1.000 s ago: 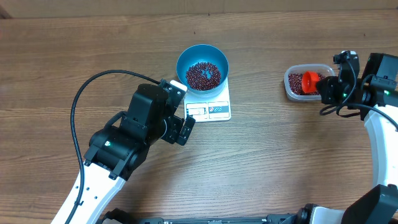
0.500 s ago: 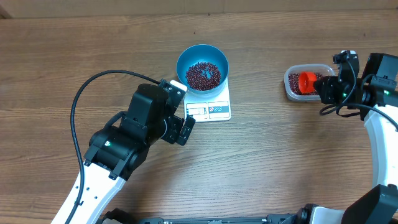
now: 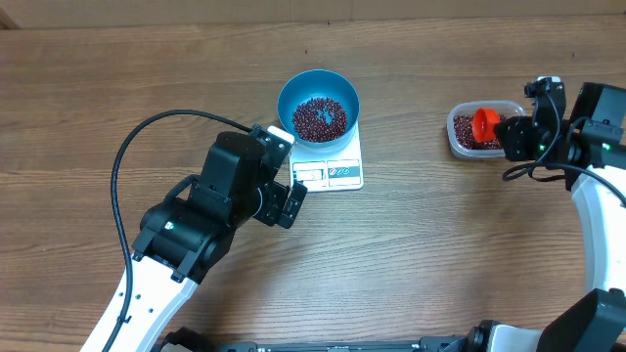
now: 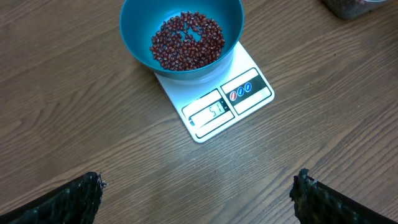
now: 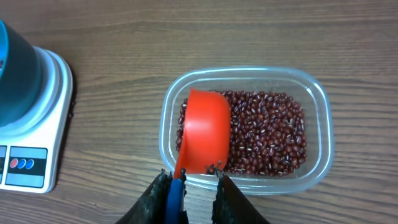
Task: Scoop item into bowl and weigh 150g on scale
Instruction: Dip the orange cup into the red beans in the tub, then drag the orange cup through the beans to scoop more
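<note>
Refilling the scoop is the step we judge to be in hand. Our right gripper (image 5: 190, 174) stands loosely open around the blue handle of the orange scoop (image 5: 205, 127), which rests on the beans (image 5: 267, 134) in the clear tub (image 5: 323, 134) at the overhead frame's right. Next we must dig, lift level over the tub's rim, and carry leftward. Open table (image 3: 411, 254) lies between tub and scale (image 4: 261, 93). The bowl (image 4: 132, 28), partly filled, sits on the scale, upper centre. Our left gripper (image 4: 199, 190) hangs spread wide and empty, just below the scale.
</note>
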